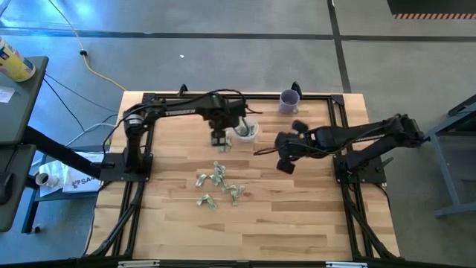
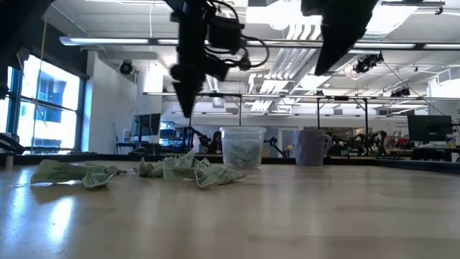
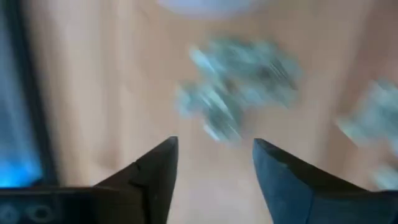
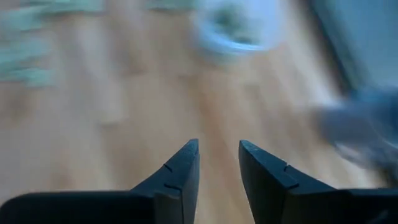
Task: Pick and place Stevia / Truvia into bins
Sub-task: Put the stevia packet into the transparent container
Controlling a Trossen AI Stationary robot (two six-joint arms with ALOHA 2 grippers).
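- Cup [image 1: 245,132], clear plastic, stands on the bench [image 1: 297,216] with pale green packets inside; a purple cup [image 1: 289,100] sits behind it, contents unseen.
- Loose packets [image 1: 217,186] lie scattered nearer the front.
- Left gripper [image 1: 218,137] hovers beside the clear cup, jaws apart, empty.
- Right gripper [image 1: 286,165] hangs farther right, jaws slightly apart, empty.

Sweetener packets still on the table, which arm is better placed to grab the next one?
Left, probably. The left gripper hangs open just above the packets, near the clear cup. The right gripper is empty too, but sits farther off to the side.
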